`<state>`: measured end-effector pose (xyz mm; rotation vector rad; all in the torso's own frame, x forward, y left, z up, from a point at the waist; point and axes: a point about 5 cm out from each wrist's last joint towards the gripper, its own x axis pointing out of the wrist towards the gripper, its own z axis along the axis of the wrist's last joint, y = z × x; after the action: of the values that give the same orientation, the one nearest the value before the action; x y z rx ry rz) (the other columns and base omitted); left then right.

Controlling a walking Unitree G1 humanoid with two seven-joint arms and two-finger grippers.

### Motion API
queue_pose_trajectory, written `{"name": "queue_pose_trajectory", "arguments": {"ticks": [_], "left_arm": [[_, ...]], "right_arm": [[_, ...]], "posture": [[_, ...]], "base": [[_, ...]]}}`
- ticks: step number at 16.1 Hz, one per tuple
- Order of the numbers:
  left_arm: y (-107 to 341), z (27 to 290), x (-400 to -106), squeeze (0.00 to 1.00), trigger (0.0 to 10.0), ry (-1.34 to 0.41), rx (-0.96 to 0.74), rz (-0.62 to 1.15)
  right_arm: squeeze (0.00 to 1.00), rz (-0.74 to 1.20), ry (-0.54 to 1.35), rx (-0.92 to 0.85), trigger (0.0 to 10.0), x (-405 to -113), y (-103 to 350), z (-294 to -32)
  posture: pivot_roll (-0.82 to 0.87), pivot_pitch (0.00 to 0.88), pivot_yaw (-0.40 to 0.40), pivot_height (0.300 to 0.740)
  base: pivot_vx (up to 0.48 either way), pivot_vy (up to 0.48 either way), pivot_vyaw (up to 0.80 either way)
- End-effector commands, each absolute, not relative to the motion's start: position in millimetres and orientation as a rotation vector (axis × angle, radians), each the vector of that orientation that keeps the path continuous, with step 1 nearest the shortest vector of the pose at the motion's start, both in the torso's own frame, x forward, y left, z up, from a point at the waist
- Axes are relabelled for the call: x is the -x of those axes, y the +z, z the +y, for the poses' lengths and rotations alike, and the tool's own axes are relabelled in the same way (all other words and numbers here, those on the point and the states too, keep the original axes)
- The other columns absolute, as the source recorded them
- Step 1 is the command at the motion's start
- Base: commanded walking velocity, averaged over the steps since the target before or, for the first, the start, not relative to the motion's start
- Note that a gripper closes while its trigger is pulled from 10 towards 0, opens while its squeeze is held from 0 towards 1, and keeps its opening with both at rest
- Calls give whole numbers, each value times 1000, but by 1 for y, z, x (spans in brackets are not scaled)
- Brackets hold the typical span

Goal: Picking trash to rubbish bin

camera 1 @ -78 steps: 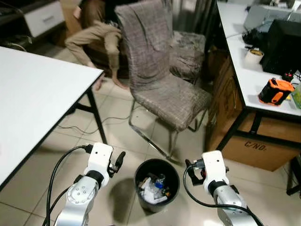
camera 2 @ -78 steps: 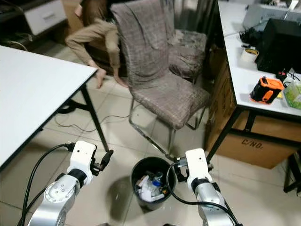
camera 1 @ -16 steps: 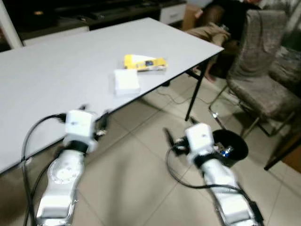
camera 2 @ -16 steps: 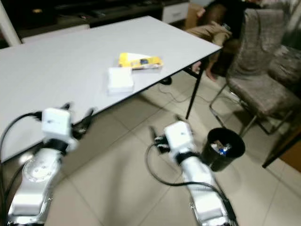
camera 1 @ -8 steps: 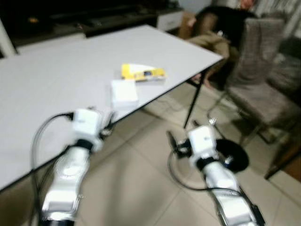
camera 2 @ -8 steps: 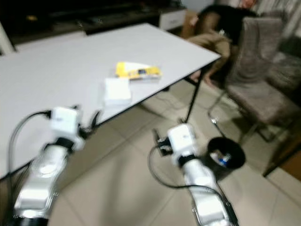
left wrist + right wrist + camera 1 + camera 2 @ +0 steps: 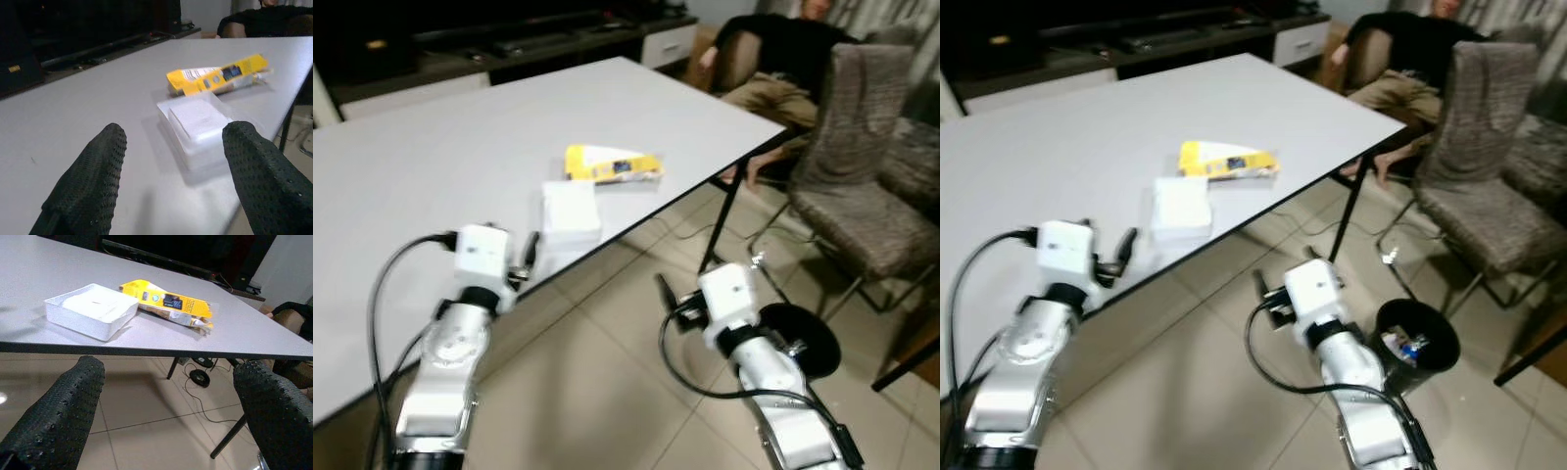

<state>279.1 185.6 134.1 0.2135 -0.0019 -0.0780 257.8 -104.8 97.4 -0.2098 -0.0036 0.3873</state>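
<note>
A yellow snack wrapper (image 7: 613,164) and a white plastic tray (image 7: 572,211) are being seen lying just beside each other on the white table (image 7: 431,157), the tray at 7 o'clock of the wrapper. The left gripper (image 7: 168,161) is being held over the table edge near the tray, fingers spread wide (nothing between them). The right gripper (image 7: 166,396) is being held above table height, fingers likewise wide. The black rubbish bin (image 7: 1415,338) is standing on the floor at 4 o'clock.

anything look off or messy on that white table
Two bits of litter sit near the white table's edge: a crumpled yellow wrapper, torn open at one end, and beside it a clear plastic container with something white inside. The left gripper is open, facing the container. Nothing is spilled.
</note>
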Motion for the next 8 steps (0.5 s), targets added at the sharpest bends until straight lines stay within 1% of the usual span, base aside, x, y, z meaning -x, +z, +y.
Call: {"name": "queue_pose_trajectory", "arguments": {"ticks": [1, 2, 4, 5, 8], "left_arm": [[135, 174, -281, 0, 10000, -113, -200, -5], [135, 174, -281, 0, 10000, -113, -201, -5], [135, 175, -282, 0, 10000, -114, -201, -6], [135, 175, -283, 0, 10000, -119, -205, -3], [136, 172, -285, 0, 10000, -128, -203, -5]], "right_arm": [[0, -9, 362, 228, 10000, -259, 99, -115], [0, -9, 363, 227, 10000, -259, 99, -115], [0, -20, 353, 219, 10000, -259, 100, -115], [0, 2, 317, 186, 10000, -261, 98, -118], [0, 1, 321, 192, 10000, -261, 97, -119]], "posture": [[11, 0, -43, 740], [12, 0, -43, 740], [12, 0, -40, 740], [13, 0, -39, 740], [16, 0, -40, 740]], "base": [[360, 0, 800], [364, 0, 800], [360, 0, 494], [356, 0, 0], [361, 0, 0]]}}
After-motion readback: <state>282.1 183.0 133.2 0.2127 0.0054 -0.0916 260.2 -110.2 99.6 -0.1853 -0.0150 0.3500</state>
